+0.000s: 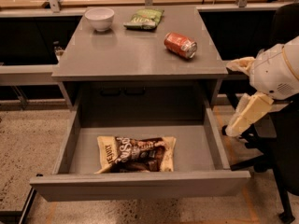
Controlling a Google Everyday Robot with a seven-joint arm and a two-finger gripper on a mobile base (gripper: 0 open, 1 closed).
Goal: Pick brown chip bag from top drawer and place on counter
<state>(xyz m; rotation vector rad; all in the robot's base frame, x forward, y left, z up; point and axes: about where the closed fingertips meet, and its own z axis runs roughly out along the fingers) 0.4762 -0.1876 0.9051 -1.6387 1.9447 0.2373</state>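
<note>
The brown chip bag [137,154] lies flat on the floor of the open top drawer [140,185], near its front and left of centre, with cream ends and white lettering. The grey counter [131,55] sits directly above the drawer. My gripper [246,115], pale cream on the white arm, hangs at the right, outside the drawer's right wall and above the counter's height. It is well apart from the bag and holds nothing that I can see.
On the counter stand a white bowl [99,18] at the back left, a green snack bag [144,18] at the back middle and a red soda can [180,45] on its side at the right. A dark chair base [261,157] stands right of the drawer.
</note>
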